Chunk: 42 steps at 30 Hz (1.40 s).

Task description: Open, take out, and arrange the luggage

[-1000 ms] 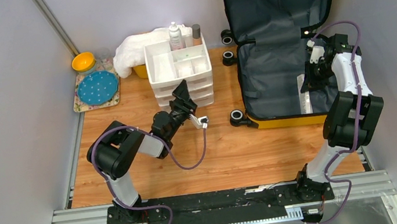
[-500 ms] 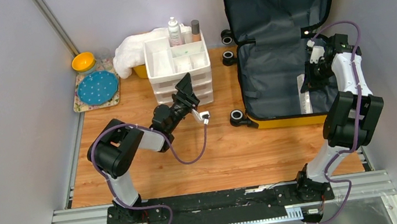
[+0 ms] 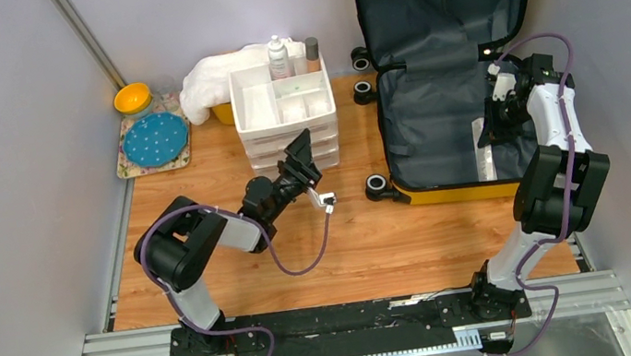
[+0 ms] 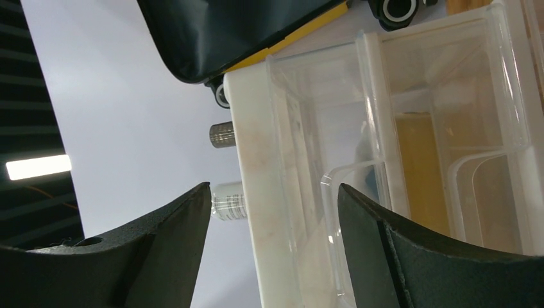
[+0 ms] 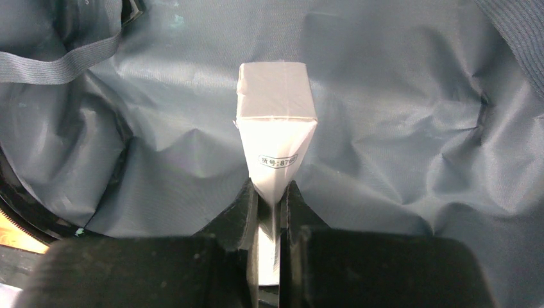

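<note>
The luggage (image 3: 434, 119) lies open at the back right, its dark grey lining showing and its lid leaning on the wall. My right gripper (image 3: 493, 131) hangs inside the lower half, shut on a thin white plastic packet (image 3: 482, 151). In the right wrist view the packet (image 5: 276, 115) is pinched partway along its length between the fingers of the right gripper (image 5: 269, 192), above the grey lining (image 5: 410, 128). My left gripper (image 3: 301, 154) is open in front of the white drawer organiser (image 3: 283, 108). In the left wrist view the left gripper (image 4: 272, 192) holds nothing, and the organiser's corner (image 4: 256, 167) shows between its fingers.
Behind the organiser is a white towel (image 3: 205, 80), and small bottles (image 3: 278, 57) stand in the organiser's top tray. A yellow bowl (image 3: 133, 98) and a blue plate (image 3: 154, 139) sit at the back left. The suitcase's black wheels (image 3: 378, 186) face the organiser. Walls close in on both sides.
My left gripper has shifted slightly right along the organiser's front, rising then dropping back. The right arm and its packet have not moved.
</note>
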Motion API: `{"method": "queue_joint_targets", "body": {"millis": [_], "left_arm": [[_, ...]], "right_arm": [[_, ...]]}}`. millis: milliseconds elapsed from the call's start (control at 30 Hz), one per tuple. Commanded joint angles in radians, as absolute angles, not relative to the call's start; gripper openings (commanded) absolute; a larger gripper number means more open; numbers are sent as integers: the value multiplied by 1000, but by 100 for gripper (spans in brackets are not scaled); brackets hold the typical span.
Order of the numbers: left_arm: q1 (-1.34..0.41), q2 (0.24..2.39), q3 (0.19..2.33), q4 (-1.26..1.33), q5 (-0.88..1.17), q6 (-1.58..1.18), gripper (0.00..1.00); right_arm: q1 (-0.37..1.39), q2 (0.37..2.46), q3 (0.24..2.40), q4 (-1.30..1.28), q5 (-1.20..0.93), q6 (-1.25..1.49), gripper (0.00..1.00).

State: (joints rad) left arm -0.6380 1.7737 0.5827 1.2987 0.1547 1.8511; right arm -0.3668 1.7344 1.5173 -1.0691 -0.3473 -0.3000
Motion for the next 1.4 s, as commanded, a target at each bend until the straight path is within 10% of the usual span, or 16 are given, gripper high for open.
{"method": "queue_joint_targets", "body": {"millis": [0,400,600,733,1133,1367], "left_arm": [[-678,1700,565,1671,169,1885,80],[-807,1576,456,1642,29,1800,82],[-825,1252,419,1067,-113,1480,83],[-744,1026,705,-62,244,1030,80],[-307,1363,1432,-758,917,710,72],[-305,1428,1433,-853,856,933,65]], "right_arm": [[-360,1700,1508,-1092,-365,-310,0],[-360,1686,1509,-1097,-402,-307,0],[-360,1680,1508,-1100,-402,-305,0],[-359,1677,1506,-1100,-402,-296,0],[-342,1683,1497,-1083,-414,-247,0],[-336,1666,1465,-1060,-414,-229,0]]}}
